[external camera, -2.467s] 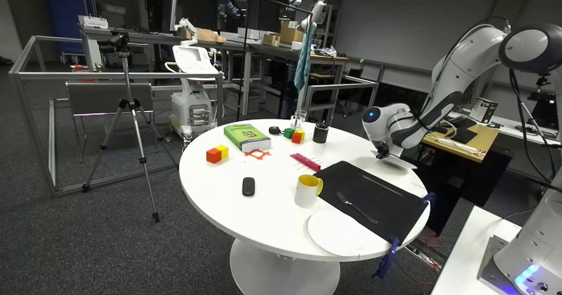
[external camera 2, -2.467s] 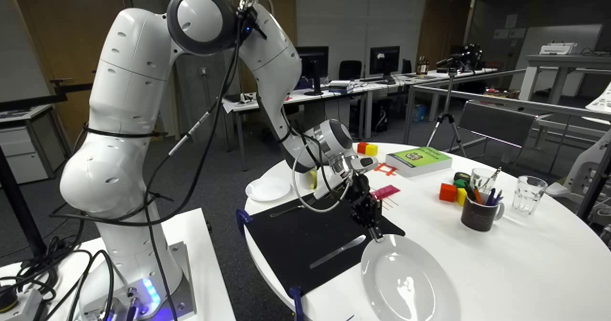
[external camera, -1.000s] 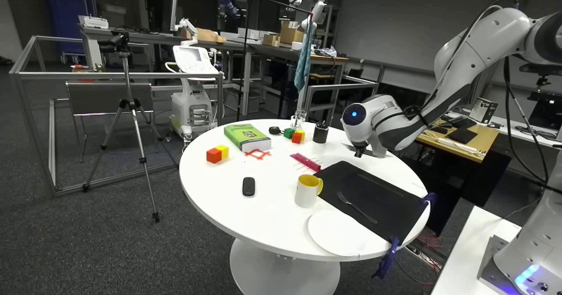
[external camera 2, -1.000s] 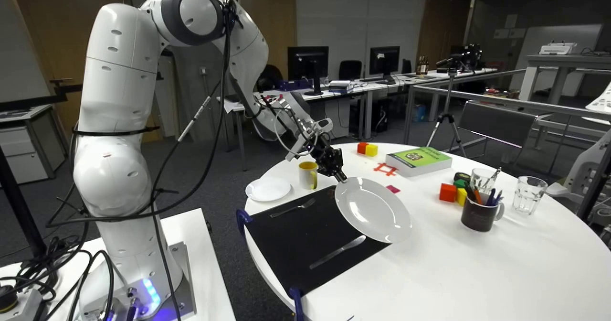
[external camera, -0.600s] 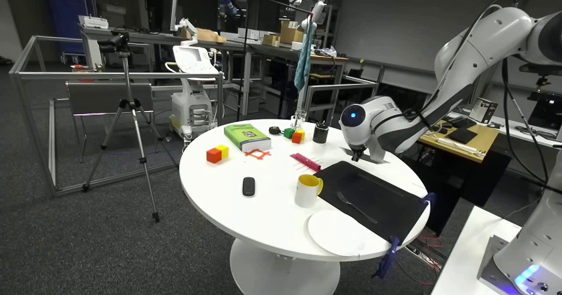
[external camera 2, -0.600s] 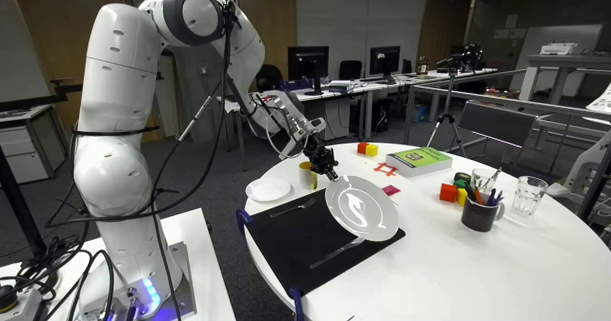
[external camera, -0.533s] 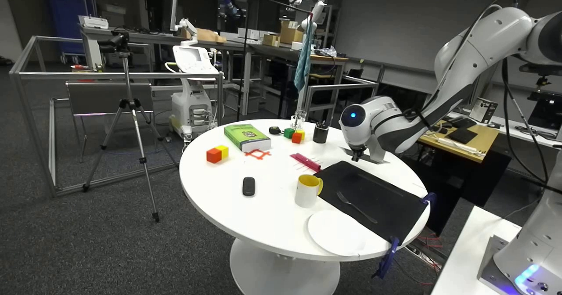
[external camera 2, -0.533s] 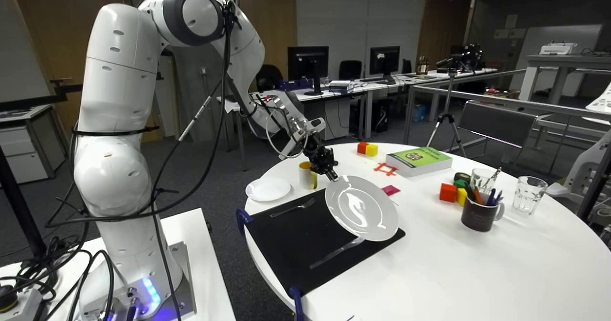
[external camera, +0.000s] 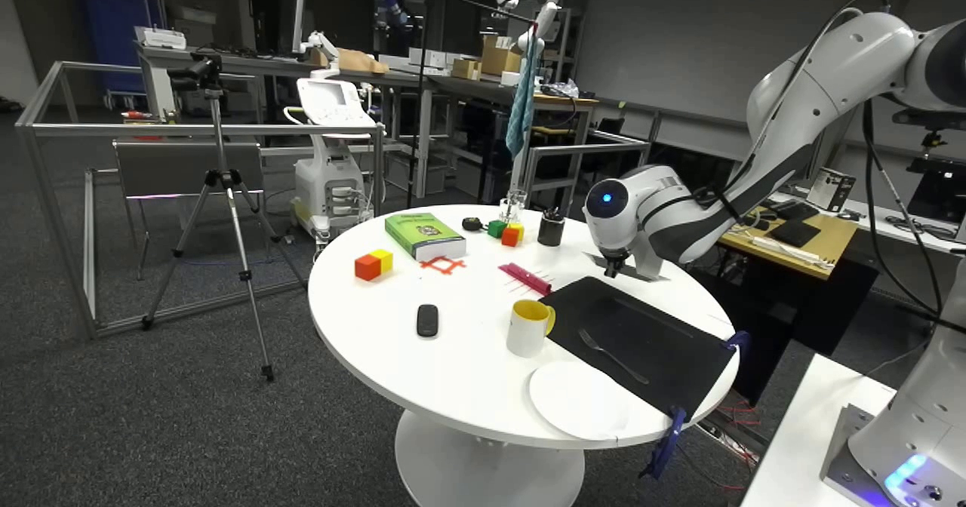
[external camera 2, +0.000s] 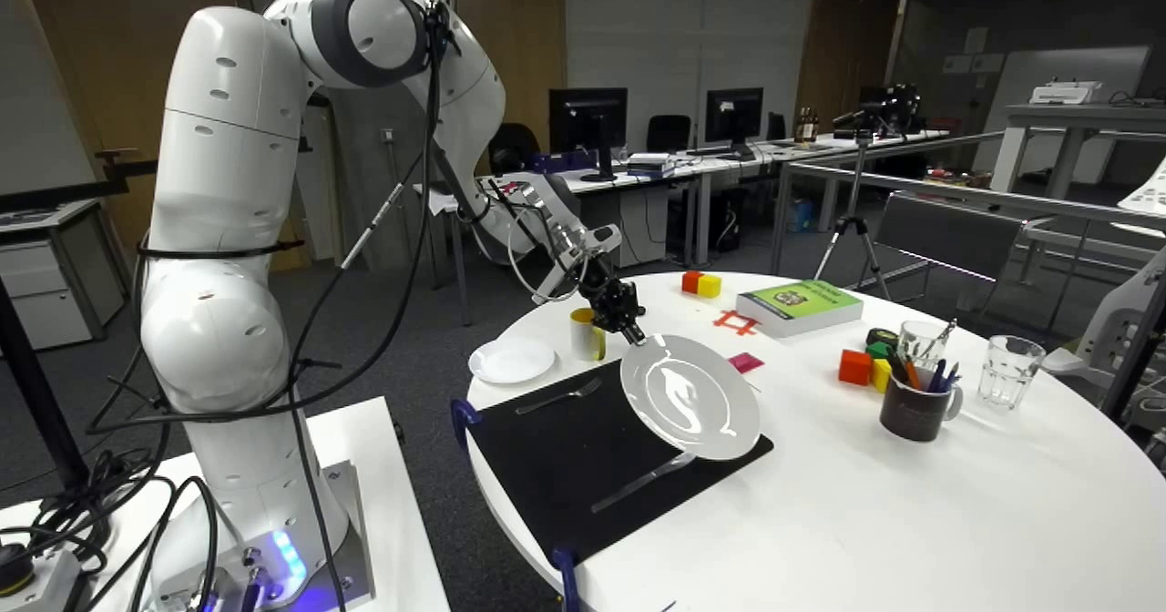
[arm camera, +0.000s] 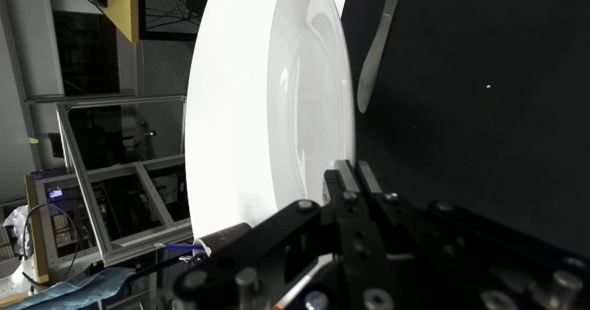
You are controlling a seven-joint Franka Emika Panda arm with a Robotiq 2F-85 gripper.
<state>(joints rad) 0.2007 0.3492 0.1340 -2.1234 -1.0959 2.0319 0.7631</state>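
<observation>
A round white table (external camera: 460, 356) bears a flat black placemat (external camera 2: 592, 439) near its rim. A glossy white dinner plate (external camera 2: 690, 398) is held tilted at the placemat's edge, hiding part of it in an exterior view; whether the two touch cannot be told. The robot's black gripper (arm camera: 356, 164) grasps this plate by its rim, jaws pinched nearly together around the thin edge. A thick green book (external camera: 425, 235) lies flat, well apart from the placemat. A white side plate (external camera: 577, 400) lies just beside the placemat, as does an upright white mug with a yellow inside (external camera: 526, 337). On the placemat lie a table knife (external camera 2: 642, 482), one end hidden by the dinner plate, and a metal fork (external camera 2: 558, 397).
</observation>
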